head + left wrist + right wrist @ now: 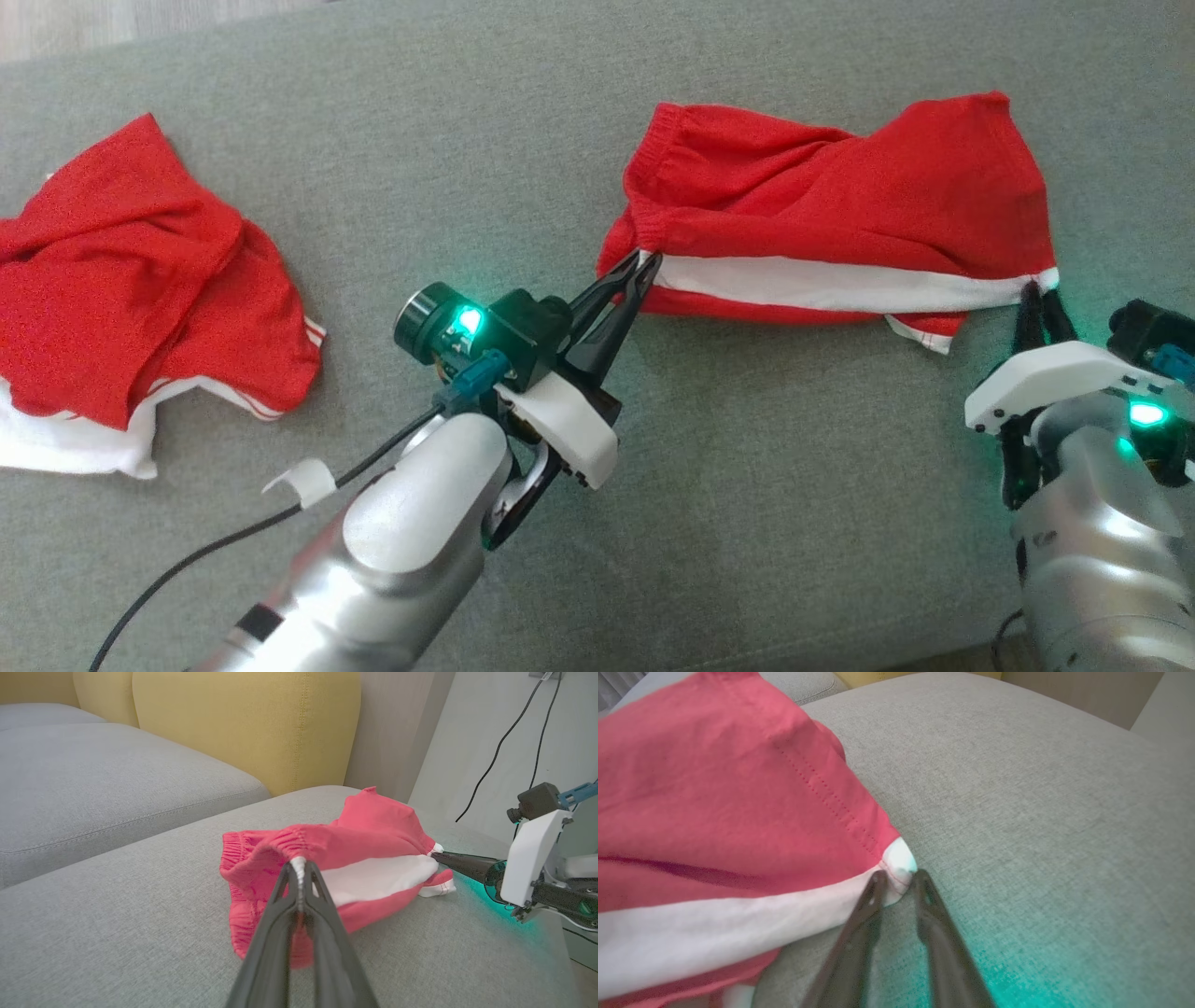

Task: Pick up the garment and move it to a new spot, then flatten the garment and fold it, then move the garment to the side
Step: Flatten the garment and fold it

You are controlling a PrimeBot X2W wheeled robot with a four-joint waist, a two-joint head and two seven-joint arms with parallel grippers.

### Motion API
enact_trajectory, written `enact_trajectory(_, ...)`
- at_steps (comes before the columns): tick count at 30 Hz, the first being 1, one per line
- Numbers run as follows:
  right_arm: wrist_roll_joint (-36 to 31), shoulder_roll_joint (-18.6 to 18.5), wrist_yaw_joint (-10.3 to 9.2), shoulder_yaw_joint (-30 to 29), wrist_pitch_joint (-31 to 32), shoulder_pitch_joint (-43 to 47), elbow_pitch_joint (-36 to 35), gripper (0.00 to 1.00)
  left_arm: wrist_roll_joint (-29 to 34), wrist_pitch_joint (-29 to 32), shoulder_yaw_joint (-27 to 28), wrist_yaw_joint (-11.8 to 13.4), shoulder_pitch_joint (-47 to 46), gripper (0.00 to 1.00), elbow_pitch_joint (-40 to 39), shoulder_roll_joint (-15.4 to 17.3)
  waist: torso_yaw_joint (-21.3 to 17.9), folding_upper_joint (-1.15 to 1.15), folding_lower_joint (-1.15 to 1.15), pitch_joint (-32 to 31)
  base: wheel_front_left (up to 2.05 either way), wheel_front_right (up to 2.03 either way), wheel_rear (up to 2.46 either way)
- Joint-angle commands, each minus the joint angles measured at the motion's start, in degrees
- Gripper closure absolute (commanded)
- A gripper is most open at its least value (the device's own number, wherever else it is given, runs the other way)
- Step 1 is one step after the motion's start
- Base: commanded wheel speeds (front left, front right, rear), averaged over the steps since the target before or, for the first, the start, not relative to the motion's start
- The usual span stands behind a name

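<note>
**Head view.** The red knit shorts with a white side stripe lie bunched at the far right of the grey woven sofa cushion. The left gripper has its jaws closed on the waistband end of the stripe. The right gripper is at the hem end. A second heap of red and white cloth lies well apart at the left.

**Left wrist view.** The jaws are pinched tight on the white edge at the elastic waistband. The shorts are humped and slack between the two ends. The right gripper has its tips at the opposite corner.

**Right wrist view.** The jaws stand partly apart, astride the white hem corner of the shorts. No firm clamp is visible.

**Assessment.** The step in hand appears to be securing the second corner before the lift.
- Only the very tip of the corner sits between the jaws, so it should be seated deeper before they close.
- Both ends should then be raised together and level, and drawn apart to take up the slack.
- The shorts should be set down clear of the second heap.
</note>
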Motion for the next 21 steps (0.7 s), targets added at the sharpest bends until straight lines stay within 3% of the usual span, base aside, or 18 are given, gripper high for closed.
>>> enact_trajectory(1, -0.73, -0.25, -0.04, 0.85, -0.74, -1.6, -0.56, 1.0, -0.35, -0.1, 1.37, 0.2, -1.21, 1.0, -1.86, 0.99, -0.05, 0.0, 0.0, -0.33, 0.0, 0.0, 0.0)
enact_trajectory(6, 0.93, -0.25, -0.04, 2.57, -1.18, -1.97, -0.77, 1.0, -0.95, -0.98, 1.76, 0.65, -0.24, 1.0, -1.42, 1.62, -0.38, 0.0, 0.0, -2.19, 0.0, 0.0, 0.0)
enact_trajectory(11, 8.03, -0.25, -0.04, 8.69, -1.26, -0.54, -4.98, 1.0, -1.86, -1.68, 2.6, 1.32, 1.0, 1.0, -1.42, 2.67, -1.26, 0.0, 0.0, -4.78, 0.0, 0.0, 0.0)
enact_trajectory(16, 14.99, -0.25, -0.04, 16.36, -1.11, 2.69, -12.11, 1.0, -2.93, -1.99, 3.86, 1.95, 1.67, 1.0, -2.03, 4.06, -2.08, 0.0, 0.0, -7.85, 0.0, 0.0, 0.0)
enact_trajectory(21, 19.16, -0.25, -0.04, 21.95, 3.26, 5.13, -23.42, 1.0, -3.71, -1.55, 5.7, 2.47, 0.11, 1.0, -3.48, 5.96, -2.6, 0.0, 0.0, -10.47, 0.0, 0.0, 0.0)
